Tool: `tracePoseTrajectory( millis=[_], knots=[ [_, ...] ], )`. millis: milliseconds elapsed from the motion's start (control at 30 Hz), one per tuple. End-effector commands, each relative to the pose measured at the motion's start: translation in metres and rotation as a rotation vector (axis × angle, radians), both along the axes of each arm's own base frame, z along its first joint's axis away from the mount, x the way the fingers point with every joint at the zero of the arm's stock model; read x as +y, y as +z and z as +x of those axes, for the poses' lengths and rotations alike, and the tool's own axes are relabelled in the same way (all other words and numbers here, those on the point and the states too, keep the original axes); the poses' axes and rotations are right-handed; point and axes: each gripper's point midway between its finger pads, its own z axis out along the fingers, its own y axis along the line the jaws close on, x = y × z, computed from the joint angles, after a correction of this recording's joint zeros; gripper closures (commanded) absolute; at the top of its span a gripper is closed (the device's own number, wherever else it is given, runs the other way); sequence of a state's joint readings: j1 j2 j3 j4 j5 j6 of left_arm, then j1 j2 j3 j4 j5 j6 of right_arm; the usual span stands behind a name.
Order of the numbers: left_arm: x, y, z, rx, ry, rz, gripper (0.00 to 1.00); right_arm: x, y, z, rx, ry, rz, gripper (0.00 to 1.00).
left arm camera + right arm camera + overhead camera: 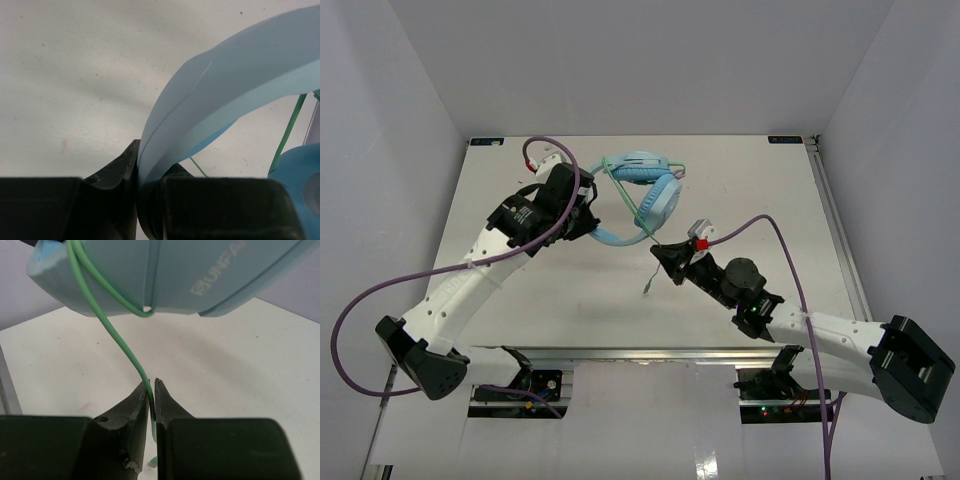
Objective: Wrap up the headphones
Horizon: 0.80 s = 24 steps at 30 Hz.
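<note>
Top view, left to right. The left gripper is pressed together on the headband of the headphones. The left wrist view confirms the pinch: the pale blue band rises from between the two dark fingers and arches away to the gripper's right. A blue earcup lies at the far right of that view, just beyond the fingertips, with the thin green cord running past it.

The headphones sit between the two grippers, ahead of both. One earcup lies farther from the fingers. The other is tilted, directly ahead of the right gripper. The cord passes across this nearer cup and comes down to the right gripper.

The right gripper's fingers are closed on the cord, which enters at their tips. The cord curves up and to the gripper's left, hooking into a notch on the underside of the blue cup above. A short green tail shows behind the fingertips, toward the wrist. In the top view it hangs below the gripper over the white table.

A purple cable loops beside each arm.
</note>
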<state>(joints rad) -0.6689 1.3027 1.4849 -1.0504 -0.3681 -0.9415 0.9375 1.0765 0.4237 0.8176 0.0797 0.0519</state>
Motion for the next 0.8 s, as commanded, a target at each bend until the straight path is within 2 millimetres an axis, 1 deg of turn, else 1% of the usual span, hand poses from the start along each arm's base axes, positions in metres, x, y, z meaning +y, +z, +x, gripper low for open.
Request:
tracePoseTrajectory(
  millis=[0,133,167,200,267,367,467,633,767],
  knots=[
    [-0.015,0.050,-0.004,-0.113,0.004,-0.235,1.00,-0.002,0.014,0.002,-0.097,-0.016,0.056,0.85],
    [-0.015,0.052,-0.006,-0.115,0.007,-0.251,1.00,0.005,0.009,-0.002,-0.108,0.025,0.060,0.84],
    [-0.016,0.052,-0.006,-0.112,0.005,-0.255,1.00,0.007,0.008,-0.002,-0.108,0.029,0.059,0.83],
    [-0.017,0.051,-0.006,-0.109,0.002,-0.258,1.00,0.007,0.011,-0.002,-0.118,0.033,0.072,0.82],
    [-0.019,0.051,-0.006,-0.104,-0.001,-0.264,1.00,0.008,0.008,-0.002,-0.148,0.040,0.056,0.79],
    [-0.019,0.051,-0.006,-0.104,-0.002,-0.271,1.00,0.008,0.008,-0.003,-0.174,0.045,0.068,0.77],
    [-0.021,0.049,-0.007,-0.098,-0.004,-0.275,1.00,0.008,0.013,-0.005,-0.209,0.049,0.091,0.75],
    [-0.022,0.050,-0.008,-0.099,-0.010,-0.285,1.00,0.009,0.011,-0.002,-0.214,0.040,0.090,0.76],
    [-0.025,0.056,-0.010,-0.106,-0.029,-0.314,1.00,0.008,0.002,-0.003,-0.203,0.041,0.091,0.76]
  ],
)
